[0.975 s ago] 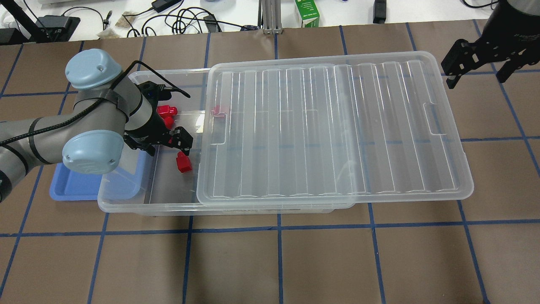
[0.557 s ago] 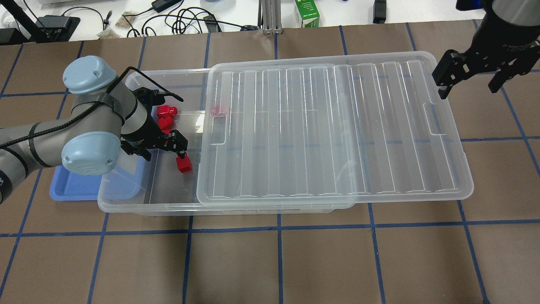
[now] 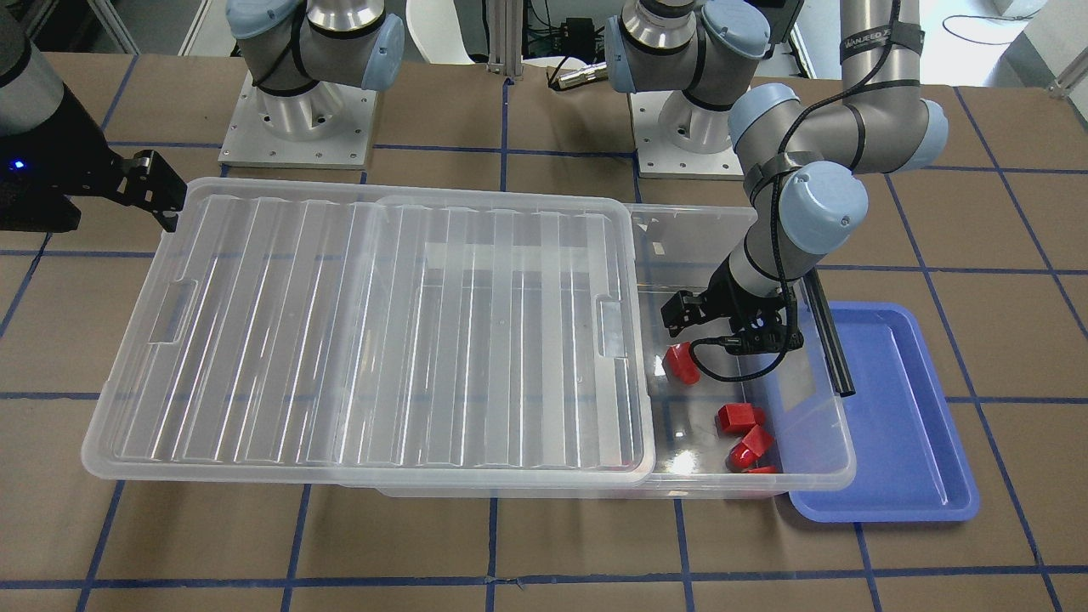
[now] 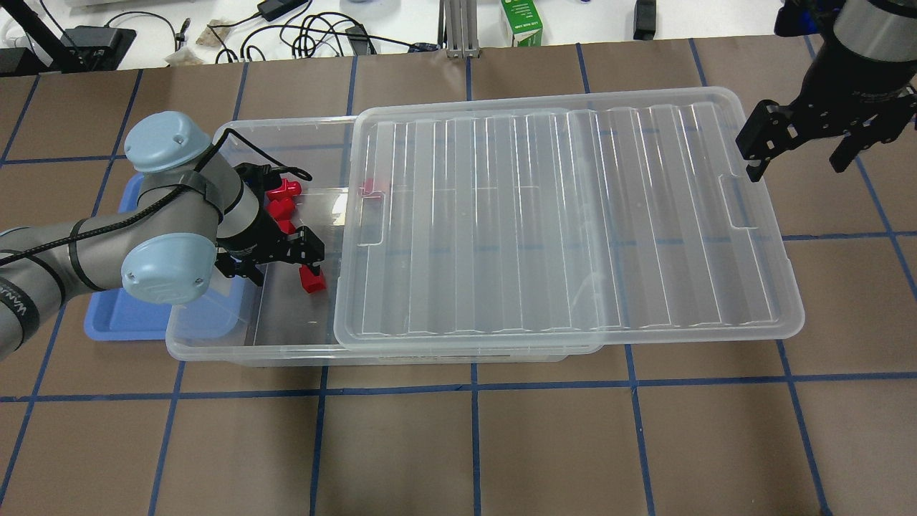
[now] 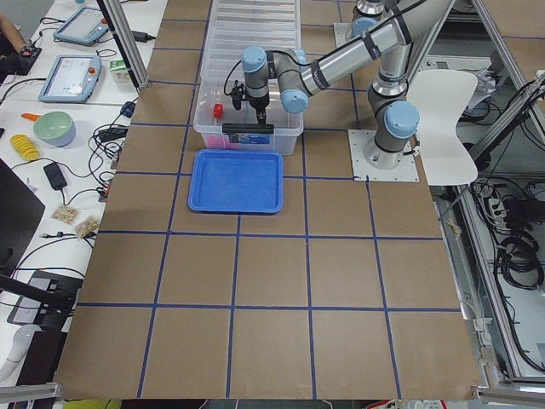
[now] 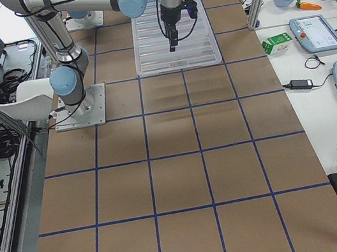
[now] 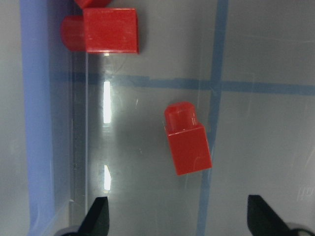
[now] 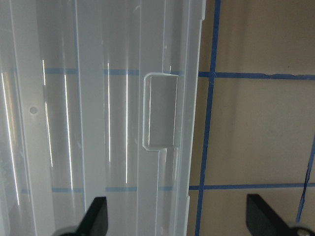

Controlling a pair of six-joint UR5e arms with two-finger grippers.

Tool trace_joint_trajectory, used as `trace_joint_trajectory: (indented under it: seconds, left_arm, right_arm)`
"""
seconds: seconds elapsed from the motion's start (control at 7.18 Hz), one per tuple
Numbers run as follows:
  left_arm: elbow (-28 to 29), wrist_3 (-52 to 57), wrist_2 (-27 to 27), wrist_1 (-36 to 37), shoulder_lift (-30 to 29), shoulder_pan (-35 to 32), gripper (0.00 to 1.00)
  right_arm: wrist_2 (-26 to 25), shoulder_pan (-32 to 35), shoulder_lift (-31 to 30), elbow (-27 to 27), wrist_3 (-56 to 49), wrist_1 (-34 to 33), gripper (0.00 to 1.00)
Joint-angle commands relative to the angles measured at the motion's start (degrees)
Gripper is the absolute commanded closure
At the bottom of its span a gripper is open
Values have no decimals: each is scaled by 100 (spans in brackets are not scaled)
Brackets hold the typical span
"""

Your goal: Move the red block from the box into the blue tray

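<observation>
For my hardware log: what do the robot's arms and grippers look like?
The left arm and right arm are silver-grey tubes with pale blue joint caps. A black cable runs strapped along the left arm. The left gripper and right gripper are black, with angular fingers.

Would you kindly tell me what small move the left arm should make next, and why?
Probably lower the open left claw straight down around the red block: the wrist view shows it lying alone on the box floor, between the two fingertips, not yet gripped.

Glossy clear plastic box [image 4: 215, 337]; smooth red block [image 7: 187, 145].
</observation>
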Motion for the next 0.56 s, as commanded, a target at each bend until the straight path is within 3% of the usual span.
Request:
trace_joint_trajectory:
  seconds: [0.0, 0.42]
  left_arm:
    - [6, -135, -1, 123, -143, -16, 0]
    - [6, -179, -79, 351, -388, -24, 4]
  right_arm:
    - [-9, -3, 0, 18, 0, 0, 0]
    - [-123, -65, 0, 27, -9, 0, 0]
